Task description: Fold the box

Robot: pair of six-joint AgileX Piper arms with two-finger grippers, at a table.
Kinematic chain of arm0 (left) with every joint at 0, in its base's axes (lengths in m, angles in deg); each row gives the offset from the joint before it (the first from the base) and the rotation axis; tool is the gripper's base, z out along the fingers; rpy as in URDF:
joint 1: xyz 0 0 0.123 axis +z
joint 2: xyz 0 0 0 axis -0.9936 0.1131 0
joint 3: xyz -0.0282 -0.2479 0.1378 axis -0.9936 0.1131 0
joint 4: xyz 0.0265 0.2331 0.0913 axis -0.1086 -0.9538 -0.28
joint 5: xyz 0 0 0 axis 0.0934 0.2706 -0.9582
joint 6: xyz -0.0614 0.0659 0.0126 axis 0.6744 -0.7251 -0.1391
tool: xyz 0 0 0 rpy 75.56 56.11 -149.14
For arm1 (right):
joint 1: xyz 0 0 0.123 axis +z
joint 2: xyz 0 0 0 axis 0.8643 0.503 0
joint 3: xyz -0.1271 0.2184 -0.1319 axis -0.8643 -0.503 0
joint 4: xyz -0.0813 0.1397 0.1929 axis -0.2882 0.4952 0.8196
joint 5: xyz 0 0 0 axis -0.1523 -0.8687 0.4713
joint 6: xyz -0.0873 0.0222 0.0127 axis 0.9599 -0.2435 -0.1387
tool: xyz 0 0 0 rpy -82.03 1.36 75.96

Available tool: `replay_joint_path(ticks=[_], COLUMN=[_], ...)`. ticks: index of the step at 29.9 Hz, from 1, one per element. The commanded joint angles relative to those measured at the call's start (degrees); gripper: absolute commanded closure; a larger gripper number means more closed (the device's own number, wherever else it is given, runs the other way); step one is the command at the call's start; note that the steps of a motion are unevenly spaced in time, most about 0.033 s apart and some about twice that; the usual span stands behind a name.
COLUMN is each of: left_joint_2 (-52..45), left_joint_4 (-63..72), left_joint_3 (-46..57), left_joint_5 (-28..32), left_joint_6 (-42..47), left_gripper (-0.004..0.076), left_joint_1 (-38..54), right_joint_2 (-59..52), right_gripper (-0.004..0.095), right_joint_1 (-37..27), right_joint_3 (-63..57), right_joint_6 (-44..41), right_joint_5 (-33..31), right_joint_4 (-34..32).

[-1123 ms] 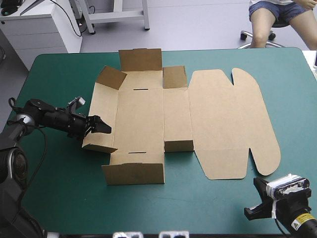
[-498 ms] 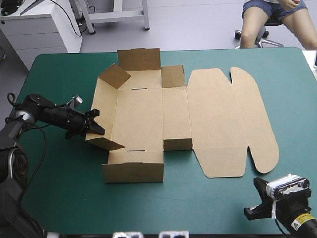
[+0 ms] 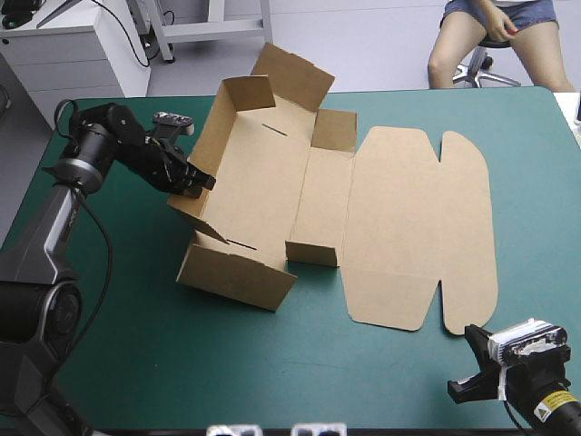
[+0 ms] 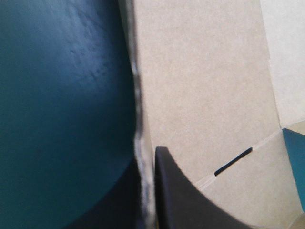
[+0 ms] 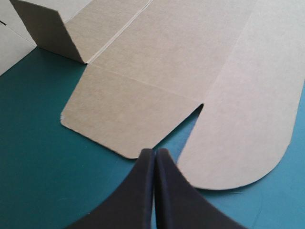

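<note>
High view: the cut sheet of brown cardboard, the box (image 3: 272, 173), is lying across the middle of the teal-green desk (image 3: 136, 345), with walls standing on its left half and the lid (image 3: 408, 227) lying flat toward the right. The left jaws are gripping the left wall's upper edge, one black finger (image 4: 186, 200) pressing on either face. The right jaws are resting pressed together near the desk's near right corner, just short of the lid's rounded flap (image 5: 248, 119).

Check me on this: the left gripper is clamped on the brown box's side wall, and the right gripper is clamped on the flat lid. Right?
Not quite. The left gripper is shut on the box's side wall, but the right gripper holds nothing: the right wrist view shows its fingers shut on each other, the flat lid lying ahead of them.
</note>
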Motion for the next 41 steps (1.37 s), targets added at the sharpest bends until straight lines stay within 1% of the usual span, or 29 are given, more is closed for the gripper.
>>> replay_joint_path(ticks=[1, 3, 4, 12, 16, 19, 23, 25, 30, 34, 37, 41], left_joint_2=[-3.3, -3.3, -3.3, -3.3, -3.2, -3.2, -3.2, -3.2, -3.2, -3.2, -3.2, -3.3], left_joint_4=[-10.6, -14.4, -15.6, -27.8, -30.2, -30.2, -30.6, -32.5, -42.4, -52.2, -56.3, -57.7], left_joint_3=[-6.7, -8.7, -9.3, -10.5, -10.5, -10.5, -10.5, -10.5, -10.5, -9.1, -6.5, -1.2], left_joint_5=[-3.6, -3.6, -3.6, -3.4, 0.7, 6.3, 11.4, 11.7, 11.5, 12.4, 12.9, 18.2], left_joint_6=[-1.1, -2.0, -3.8, -25.8, -34.5, -37.5, -37.6, -37.6, -35.5, -28.5, -23.6, -15.5], left_gripper=[0.0732, 0.0732, 0.0732, 0.0732, 0.0732, 0.0732, 0.0732, 0.0732, 0.0732, 0.0732, 0.0732, 0.0732], left_joint_1=[-4.9, -7.2, -8.0, -15.5, -19.0, -21.0, -23.3, -24.5, -28.9, -32.7, -34.9, -36.1], right_joint_2=[0.7, 0.7, 0.7, 0.7, 0.7, 0.7, 0.7, 0.7, 0.7, 0.7, 0.7, 0.7], right_gripper=[0.0928, 0.0928, 0.0928, 0.0928, 0.0928, 0.0928, 0.0928, 0.0928, 0.0928, 0.0928, 0.0928, 0.0928], right_joint_1=[0.1, 0.1, 0.1, 0.1, 0.1, 0.1, 0.1, 0.1, 0.1, 0.1, 0.1, 0.1], right_joint_3=[1.8, 1.8, 1.8, 1.8, 1.8, 1.8, 1.8, 1.8, 1.8, 1.8, 1.8, 1.8], right_joint_6=[0.0, 0.0, 0.0, 0.0, 0.0, 0.0, 0.0, 0.0, 0.0, 0.0, 0.0, 0.0], right_joint_5=[3.9, 3.9, 3.9, 3.9, 3.9, 3.9, 3.9, 3.9, 3.9, 3.9, 3.9, 4.0], right_joint_4=[0.5, 0.5, 0.5, 0.5, 0.5, 0.5, 0.5, 0.5, 0.5, 0.5, 0.5, 0.5])
